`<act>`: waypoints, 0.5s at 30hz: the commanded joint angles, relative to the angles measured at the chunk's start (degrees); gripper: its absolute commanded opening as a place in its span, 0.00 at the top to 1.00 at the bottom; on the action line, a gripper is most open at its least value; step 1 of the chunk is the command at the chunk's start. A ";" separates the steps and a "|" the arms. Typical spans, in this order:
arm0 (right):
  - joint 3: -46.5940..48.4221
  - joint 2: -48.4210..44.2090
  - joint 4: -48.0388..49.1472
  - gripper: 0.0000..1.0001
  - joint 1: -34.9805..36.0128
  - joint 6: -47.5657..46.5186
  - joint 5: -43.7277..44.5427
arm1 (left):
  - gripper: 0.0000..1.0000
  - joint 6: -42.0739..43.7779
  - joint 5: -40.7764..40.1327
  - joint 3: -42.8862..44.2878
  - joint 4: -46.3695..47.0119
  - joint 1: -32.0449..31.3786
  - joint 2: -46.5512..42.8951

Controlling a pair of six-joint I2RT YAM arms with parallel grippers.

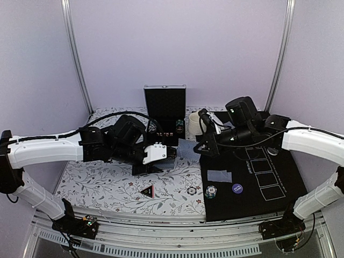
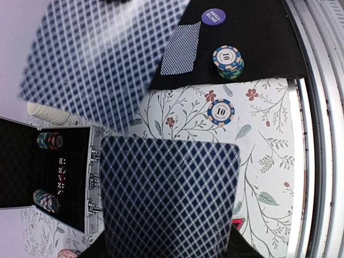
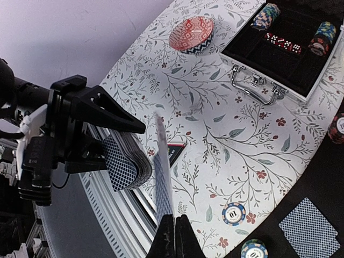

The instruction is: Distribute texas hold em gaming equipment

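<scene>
**Left pincer** (image 1: 170, 153): mine, part-closed and clamped on the deck of blue-backed playing cards (image 2: 169, 199). I hold the deck in the air over the floral cloth (image 1: 107, 183), in front of the case.

**Right pincer** (image 3: 173, 221): mine, fingers pressed together on the bottom edge of a single card (image 3: 163, 161). From my right wrist the card shows edge-on and stands upright. It sits just beside the deck; I cannot tell if the two touch.

**Black mat** (image 1: 269, 161), on my right side, carries:
- two overlapping face-down cards (image 2: 181, 51)
- a short stack of striped poker chips (image 2: 227, 60) near the mat's left edge, top chip marked 10
- a dark blue disc (image 2: 213, 16) lettered SMALL BLIND, near the stack

**Floral cloth** carries:
- a lone striped chip (image 2: 221, 112), also marked 10, just off the mat's edge
- a black red-edged triangle marker (image 1: 146, 190) further to the left

**Open metal case** (image 3: 285, 59), at the back of the table, holds chip stacks and red dice (image 3: 282, 43).

**Pink patterned dish** (image 3: 191, 33): on the cloth beside the case.

**Cream cup** (image 1: 194, 122): near the case, behind my right pincer.
</scene>
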 commanded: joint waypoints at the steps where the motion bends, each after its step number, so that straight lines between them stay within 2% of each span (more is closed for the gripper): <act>1: 3.39 -4.39 -6.85 0.98 -1.84 -2.10 4.01 | 0.54 0.32 0.99 -0.04 1.28 -1.00 -0.62; 5: 3.95 -5.99 -12.46 0.98 -3.37 -3.11 6.37 | 0.54 0.30 1.10 -0.04 1.26 -1.01 -0.55; 7: 7.23 -6.19 -17.24 0.98 -4.35 -3.74 9.81 | 0.54 0.19 1.15 0.09 1.13 -1.01 -0.53; 12: 16.28 -2.36 -36.94 0.98 -7.10 -5.02 28.86 | 0.54 -0.03 1.04 0.70 0.28 -1.06 -0.40; 15: 20.34 1.53 -47.41 0.98 -8.69 -4.58 37.39 | 0.54 -0.03 1.16 0.71 0.16 -1.05 -0.62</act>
